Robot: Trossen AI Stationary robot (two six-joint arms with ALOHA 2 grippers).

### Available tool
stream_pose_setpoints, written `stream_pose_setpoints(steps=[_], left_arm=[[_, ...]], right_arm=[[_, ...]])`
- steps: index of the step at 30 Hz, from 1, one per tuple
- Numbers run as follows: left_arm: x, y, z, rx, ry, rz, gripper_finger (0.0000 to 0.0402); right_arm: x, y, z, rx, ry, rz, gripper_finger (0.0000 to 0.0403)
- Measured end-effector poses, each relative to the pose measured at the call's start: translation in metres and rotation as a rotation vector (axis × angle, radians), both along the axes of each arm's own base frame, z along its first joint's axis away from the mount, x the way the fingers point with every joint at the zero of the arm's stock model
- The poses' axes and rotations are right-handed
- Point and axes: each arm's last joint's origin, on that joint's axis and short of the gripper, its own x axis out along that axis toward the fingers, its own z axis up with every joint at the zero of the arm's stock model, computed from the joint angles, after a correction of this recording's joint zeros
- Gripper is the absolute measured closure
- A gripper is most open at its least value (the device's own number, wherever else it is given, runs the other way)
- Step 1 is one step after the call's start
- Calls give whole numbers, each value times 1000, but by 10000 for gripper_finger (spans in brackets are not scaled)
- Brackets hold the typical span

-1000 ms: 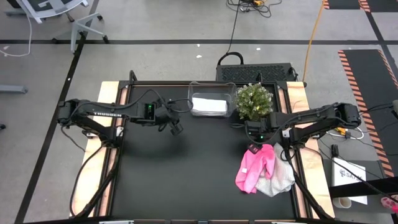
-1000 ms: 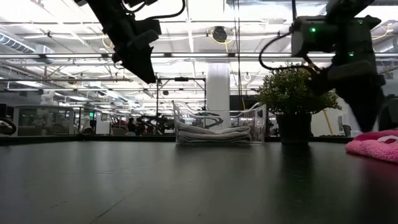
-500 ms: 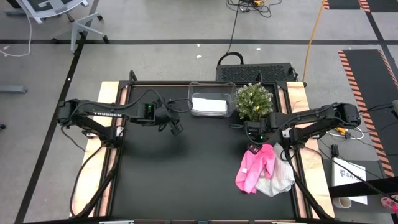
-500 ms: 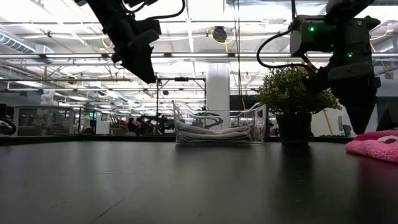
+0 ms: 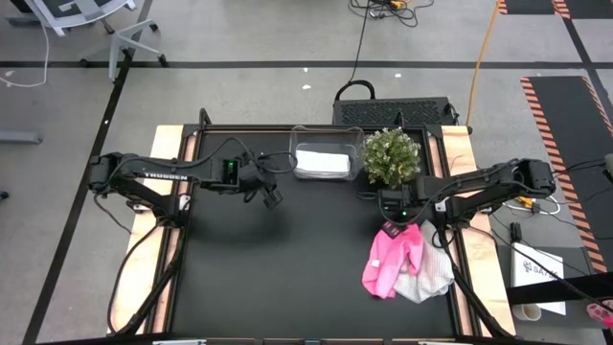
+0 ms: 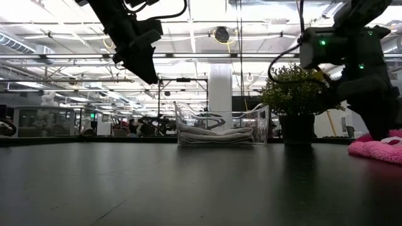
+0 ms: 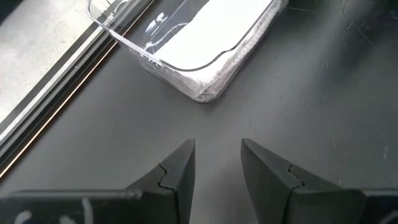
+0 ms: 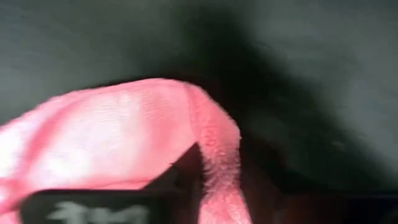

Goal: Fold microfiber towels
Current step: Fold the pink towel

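Observation:
A bright pink towel (image 5: 391, 261) lies crumpled on the black table at the near right, partly on top of a white towel (image 5: 431, 276). My right gripper (image 5: 390, 228) stands at the pink towel's far end, pointing down, open around a ridge of the cloth (image 8: 112, 124). In the low view it reaches down to the pink heap (image 6: 377, 149). A second white towel (image 5: 321, 161) lies folded in the clear bin. My left gripper (image 5: 271, 197) hangs open above the table's far middle, with nothing between its fingers (image 7: 217, 155). My right gripper has a raised ridge of the pink towel's far end (image 8: 219, 146) between its two fingers. It comes from above, pointing down. Whether it has one layer or a fold, I cannot tell. The rest of the towel lies slack on the table and on the white towel.
The clear plastic bin (image 5: 326, 144) stands at the far middle of the table, a small potted plant (image 5: 390, 156) right beside it. The black tabletop (image 5: 287, 268) to the left of the towels lies bare. Wooden side rails (image 5: 153, 220) flank the table.
My right gripper has sunk a little onto the far end of the pink towel. The towels have stayed where they were.

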Motion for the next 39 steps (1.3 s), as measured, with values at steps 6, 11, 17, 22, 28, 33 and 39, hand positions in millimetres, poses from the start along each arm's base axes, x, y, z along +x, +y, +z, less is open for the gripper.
stream_pose_setpoints(steps=[6,11,17,22,28,33,39], left_arm=[[0,0,0,-40,-34,61,271],[3,-1,1,-132,-89,49,271],[20,-9,14,-260,-293,-122,271],[33,-18,15,-240,-387,-148,271],[46,-28,-6,-272,-354,-59,271],[58,-37,-33,-311,-286,-16,271],[70,-50,-60,-267,-191,-143,271]], right_arm=[[41,-1,22,27,-370,-8,396],[76,-5,53,-55,-762,43,401],[87,-22,68,-234,-932,22,402],[85,-35,68,-329,-915,12,402],[84,-43,69,-380,-912,5,402],[84,-43,69,-387,-911,24,402],[84,-43,68,-400,-909,54,403]])
